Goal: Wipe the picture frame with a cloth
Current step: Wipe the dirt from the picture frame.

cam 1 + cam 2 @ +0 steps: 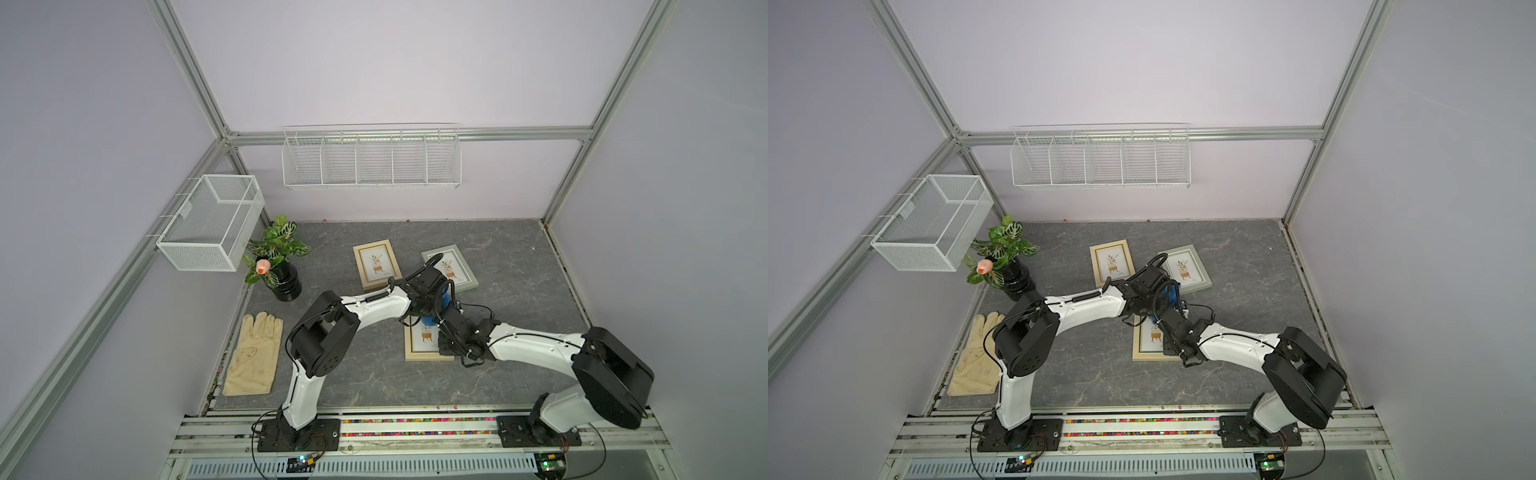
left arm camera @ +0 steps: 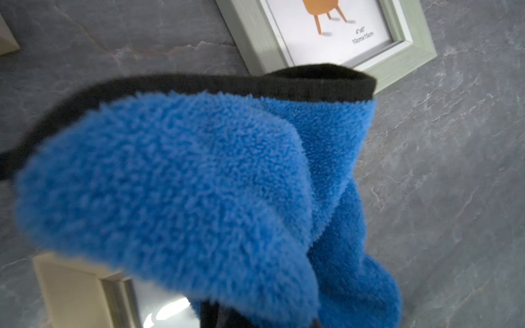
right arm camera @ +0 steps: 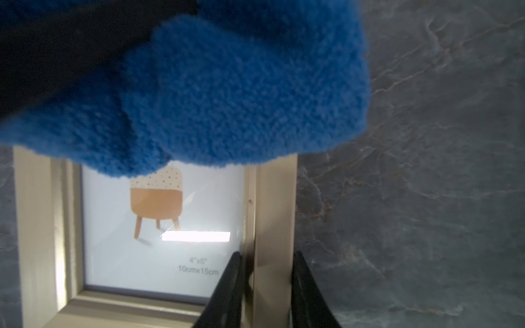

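Cloth (image 2: 199,184) hangs bunched from the clenched left claw (image 1: 434,309), just over the tan picture frame (image 3: 37,227). The right claw (image 3: 267,272) pinches that frame's side edge. A mesh basket (image 1: 208,224) and a wire rack (image 1: 370,162) hang on the walls.

- The picture frame (image 3: 272,213), beige-rimmed with a plant-pot print under glass, is lying flat, face up, on the surface (image 3: 426,170).
- The cloth (image 2: 199,184), royal-blue plush with a dark edge, is hanging bunched over the picture frame's top end.
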{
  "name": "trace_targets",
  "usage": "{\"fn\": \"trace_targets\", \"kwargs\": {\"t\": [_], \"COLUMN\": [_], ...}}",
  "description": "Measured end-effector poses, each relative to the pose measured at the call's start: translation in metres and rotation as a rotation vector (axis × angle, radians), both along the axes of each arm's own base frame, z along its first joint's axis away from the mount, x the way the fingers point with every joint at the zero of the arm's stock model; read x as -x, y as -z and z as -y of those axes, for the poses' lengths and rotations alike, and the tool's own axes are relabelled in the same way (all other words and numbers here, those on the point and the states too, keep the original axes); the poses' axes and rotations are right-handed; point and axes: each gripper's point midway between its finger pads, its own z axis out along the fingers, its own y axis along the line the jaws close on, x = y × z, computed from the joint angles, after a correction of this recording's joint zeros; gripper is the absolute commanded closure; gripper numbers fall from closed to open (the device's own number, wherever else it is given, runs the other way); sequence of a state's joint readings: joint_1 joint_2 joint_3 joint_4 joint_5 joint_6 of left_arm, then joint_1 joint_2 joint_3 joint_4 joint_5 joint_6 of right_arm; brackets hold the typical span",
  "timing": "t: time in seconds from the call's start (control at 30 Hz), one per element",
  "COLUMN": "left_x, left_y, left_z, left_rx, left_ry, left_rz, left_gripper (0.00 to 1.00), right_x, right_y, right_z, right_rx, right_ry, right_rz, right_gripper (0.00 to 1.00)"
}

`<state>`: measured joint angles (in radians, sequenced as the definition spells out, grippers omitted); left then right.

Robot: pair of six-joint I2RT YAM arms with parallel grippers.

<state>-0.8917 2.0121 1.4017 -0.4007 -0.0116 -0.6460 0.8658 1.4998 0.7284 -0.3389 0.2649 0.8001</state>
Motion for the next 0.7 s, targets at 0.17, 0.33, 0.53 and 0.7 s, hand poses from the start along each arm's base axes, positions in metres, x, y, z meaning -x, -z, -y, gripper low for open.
{"fn": "trace_targets", "kwargs": {"t": [0.17,0.33,0.53,0.7], "left_x": [-0.016,-0.025,-0.011,-0.008], "left_y": [0.004,-0.001,-0.002,0.002], "left_z": [-0.044,-0.065,-0.014,-0.01], "left_rx": [-0.027,-0.039,-0.02,-0.039], "left_ry": [-0.076,-0.115,-0.018,-0.013], "left_rz": [-0.021,-0.011,-0.01,-0.017], "left_gripper": [1.0,1.0,1.0,1.0], "right_x": [-0.001,-0.001,0.0,0.0], "right_y": [-0.001,0.0,0.0,0.0], "right_z": [0.0,0.0,0.0,0.0], "right_rx": [0.0,0.001,0.002,0.003], "right_ry": [0.0,0.0,0.0,0.001], "right_rz": [0.004,0.002,0.0,0.0], "right_gripper": [0.84,0.84,0.84,0.84]}}
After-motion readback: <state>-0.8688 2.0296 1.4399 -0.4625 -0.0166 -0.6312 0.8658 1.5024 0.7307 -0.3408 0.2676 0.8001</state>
